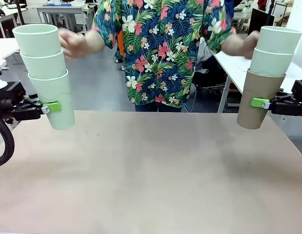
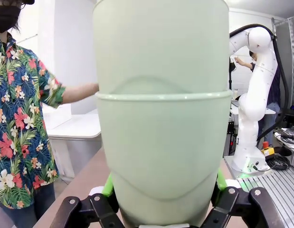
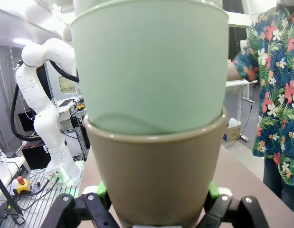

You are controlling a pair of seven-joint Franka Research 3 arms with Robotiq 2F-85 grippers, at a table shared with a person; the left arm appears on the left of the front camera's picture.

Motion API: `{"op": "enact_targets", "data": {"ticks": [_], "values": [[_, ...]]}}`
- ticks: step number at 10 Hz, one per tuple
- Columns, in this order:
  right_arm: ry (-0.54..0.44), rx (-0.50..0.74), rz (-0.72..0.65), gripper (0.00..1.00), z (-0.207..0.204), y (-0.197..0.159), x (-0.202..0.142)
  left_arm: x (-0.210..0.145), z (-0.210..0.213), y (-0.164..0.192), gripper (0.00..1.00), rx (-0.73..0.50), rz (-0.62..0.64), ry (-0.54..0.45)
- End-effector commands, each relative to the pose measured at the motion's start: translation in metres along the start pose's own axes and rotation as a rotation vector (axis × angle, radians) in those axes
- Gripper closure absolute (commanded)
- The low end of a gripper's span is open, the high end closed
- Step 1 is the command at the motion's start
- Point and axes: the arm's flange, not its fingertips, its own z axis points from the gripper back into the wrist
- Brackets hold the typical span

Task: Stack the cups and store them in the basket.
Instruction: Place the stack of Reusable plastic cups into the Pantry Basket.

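Roughly halfway: two stacks

We see the left gripper [image 1: 55, 107] clamped on the bottom cup of a mint stack [image 1: 46, 68], and the right gripper [image 1: 256, 103] clamped on the tan cup [image 1: 260, 92] under two mint ones, both above the bench [image 1: 151, 170]. We judge merging and basket storage remain.

left claw [image 1: 53, 107] gripping, right claw [image 1: 259, 103] gripping

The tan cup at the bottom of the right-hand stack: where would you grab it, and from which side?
Around its bare lower wall, coming in from the side, as the right end effector grips it now. The tan cup is roughly upright, its wall is round and tapered, and two mint cups nested in its mouth cover the rim from above.
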Motion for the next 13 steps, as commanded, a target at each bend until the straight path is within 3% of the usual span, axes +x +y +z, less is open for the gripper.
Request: {"op": "enact_targets", "data": {"ticks": [1, 13], "values": [[0.002, 0.002, 0.006, 0.14, 0.0001, 0.0009, 0.0020, 0.0036, -0.0012, -0.0013, 0.14, -0.001, -0.012, -0.004], [0.002, 0.002, 0.006, 0.14, 0.0001, 0.0009, 0.0020, 0.0036, -0.0012, -0.0013, 0.14, -0.001, -0.012, -0.004]]}}
